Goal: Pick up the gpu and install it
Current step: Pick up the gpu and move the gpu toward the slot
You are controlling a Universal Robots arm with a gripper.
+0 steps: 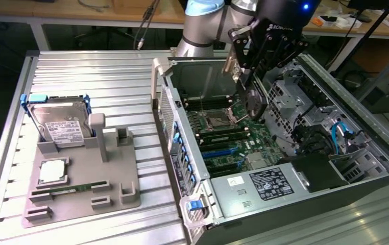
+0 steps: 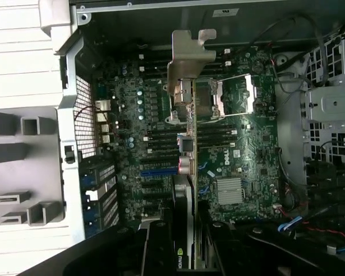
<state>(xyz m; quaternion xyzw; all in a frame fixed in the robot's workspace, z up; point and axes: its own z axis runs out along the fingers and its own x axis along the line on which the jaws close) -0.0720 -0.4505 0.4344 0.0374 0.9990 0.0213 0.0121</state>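
The hand is clamped partway closed on the gpu, holding it edge-down over the motherboard inside the open computer case, seemingly clear of the slots.

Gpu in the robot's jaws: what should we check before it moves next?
1. The gpu gripped between the jaws: ok.
2. Side of the computer case open: ok.
3. The gpu over the motherboard: ok.
4. The gpu pushed into a slot: not ok, it hangs above the board.
5. The gpu lined up with the blue slot: cannot tell.
6. The blue cables away from the slots: ok.
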